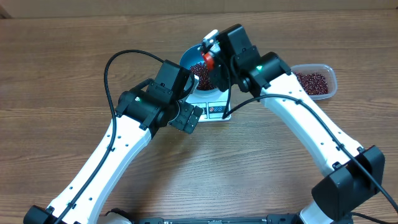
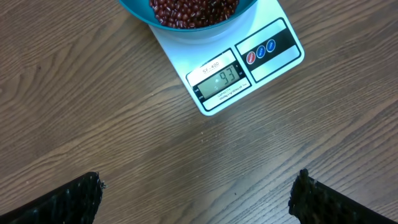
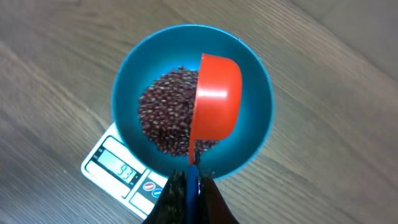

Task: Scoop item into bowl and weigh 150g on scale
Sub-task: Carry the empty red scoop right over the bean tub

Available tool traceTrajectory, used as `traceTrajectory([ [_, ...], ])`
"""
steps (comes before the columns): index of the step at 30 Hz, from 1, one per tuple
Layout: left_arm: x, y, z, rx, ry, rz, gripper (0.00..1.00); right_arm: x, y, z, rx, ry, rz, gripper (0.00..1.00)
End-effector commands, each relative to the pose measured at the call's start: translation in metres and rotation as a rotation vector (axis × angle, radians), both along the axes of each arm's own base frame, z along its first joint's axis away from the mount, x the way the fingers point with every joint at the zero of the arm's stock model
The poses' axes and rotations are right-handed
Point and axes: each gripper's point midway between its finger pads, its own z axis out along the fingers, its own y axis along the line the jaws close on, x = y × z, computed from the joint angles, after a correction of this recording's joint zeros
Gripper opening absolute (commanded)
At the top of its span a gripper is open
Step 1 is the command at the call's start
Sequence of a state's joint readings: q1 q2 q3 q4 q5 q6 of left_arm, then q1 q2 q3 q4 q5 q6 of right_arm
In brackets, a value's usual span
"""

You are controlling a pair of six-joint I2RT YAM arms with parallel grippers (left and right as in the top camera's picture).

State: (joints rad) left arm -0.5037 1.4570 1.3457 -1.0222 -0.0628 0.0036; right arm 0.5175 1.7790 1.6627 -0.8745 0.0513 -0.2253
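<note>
**Scoop tipped over the bowl, scale short of target**

The bowl sits on the scale, so whatever goes in registers on the display at once. The beans form a loose heap inside it, towards one side of the bottom. The scale's front edge, with its display window and button panel, sticks out from under the bowl and can be read: it shows 93, so by my judgement the weighing is a good part done but more beans are needed.

The right gripper is clamped shut on the handle of an orange-red scoop. The scoop hangs over the middle of the bowl, rolled on its side with its mouth turned towards the heap — the pose of emptying. Whether any beans remain in it I cannot tell, as only its rounded back shows. The right arm reaches across from its base with the wrist bent down over the bowl, well placed to swing back to the clear plastic tub, which holds more beans and stands on the table just beside the arm.

The left gripper has its fingers spread wide and holds nothing. Its arm is folded at the elbow, the wrist hovering over bare table just to the left of the scale — a spot that keeps the display in its camera's view.
</note>
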Motion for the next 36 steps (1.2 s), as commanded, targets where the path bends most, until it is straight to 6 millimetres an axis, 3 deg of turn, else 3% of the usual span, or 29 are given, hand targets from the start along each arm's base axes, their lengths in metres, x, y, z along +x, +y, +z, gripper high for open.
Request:
traceTrajectory([
  [1,-0.002,-0.001,0.002,-0.007,-0.005,-0.019,1.0,0.008,-0.023,0.05,0.132,-0.063,-0.093,0.04],
  [5,-0.002,-0.001,0.002,-0.007,-0.006,-0.02,1.0,0.007,-0.057,0.086,0.231,-0.102,-0.152,0.03],
  [9,-0.002,-0.001,0.002,-0.007,-0.005,-0.019,1.0,0.007,-0.12,0.108,0.237,-0.144,-0.307,0.04],
  [14,-0.002,-0.001,0.002,-0.007,-0.005,-0.019,1.0,0.003,-0.202,0.089,0.128,-0.092,-0.532,0.04],
  [18,-0.002,-0.001,0.002,-0.007,-0.005,-0.019,1.0,-0.003,-0.247,0.066,0.04,-0.027,-0.66,0.04],
  [26,-0.002,-0.001,0.002,-0.007,-0.005,-0.019,1.0,-0.005,-0.275,0.021,-0.075,0.078,-0.742,0.03],
  [36,-0.002,-0.001,0.002,-0.007,-0.005,-0.019,1.0,-0.014,-0.289,-0.032,-0.201,0.249,-0.794,0.04],
])
